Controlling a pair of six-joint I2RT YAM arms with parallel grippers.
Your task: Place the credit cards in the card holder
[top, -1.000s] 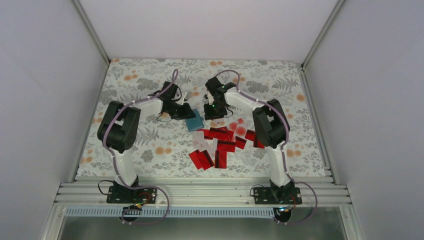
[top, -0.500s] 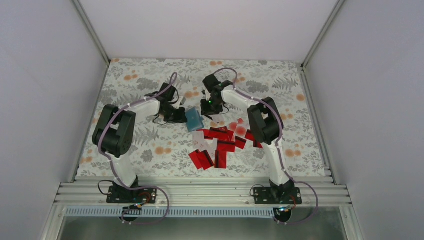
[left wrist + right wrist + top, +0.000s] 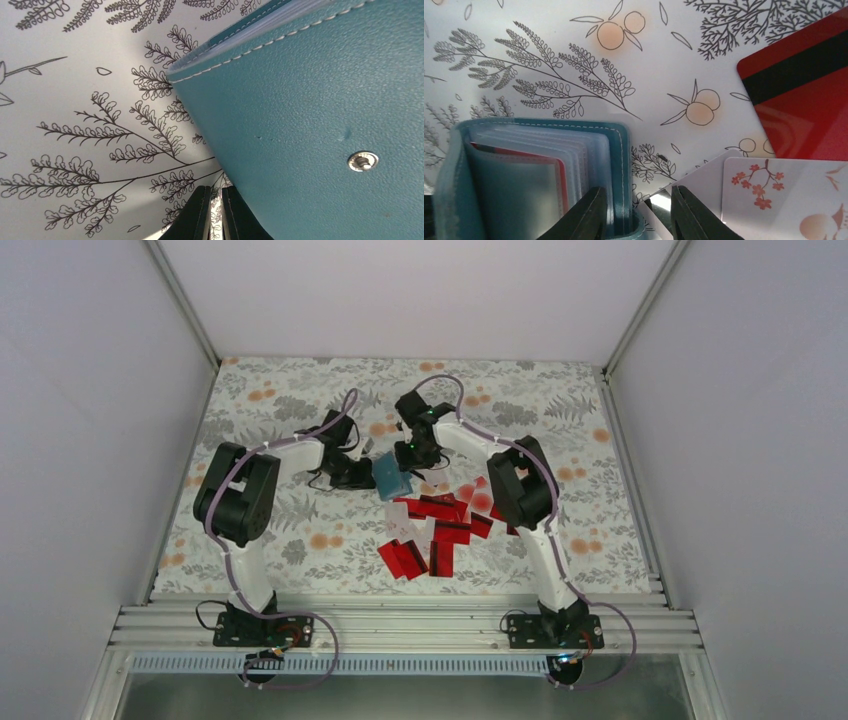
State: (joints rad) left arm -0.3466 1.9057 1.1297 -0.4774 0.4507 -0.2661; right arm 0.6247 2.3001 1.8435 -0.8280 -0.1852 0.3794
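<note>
The teal card holder (image 3: 391, 479) lies open on the floral table, between both grippers. In the right wrist view its clear sleeves fan out and one sleeve (image 3: 541, 192) holds a red-edged card. My right gripper (image 3: 638, 212) is open. Its left finger sits among the sleeves and its right finger outside the teal cover (image 3: 623, 165). My left gripper (image 3: 212, 212) is shut and empty, with its right finger against the edge of the holder's outer face (image 3: 310, 115). Several red credit cards (image 3: 440, 525) lie scattered in front of the holder.
A red card with a black stripe (image 3: 804, 100) and pale cards with a flower print (image 3: 784, 200) lie just right of my right gripper. White walls enclose the table on three sides. The arm bases stand at the near rail (image 3: 400, 625).
My right gripper has moved left onto the card holder's open edge. My left arm has shifted slightly while its gripper stays at the holder's left side. The scattered cards have not moved.
</note>
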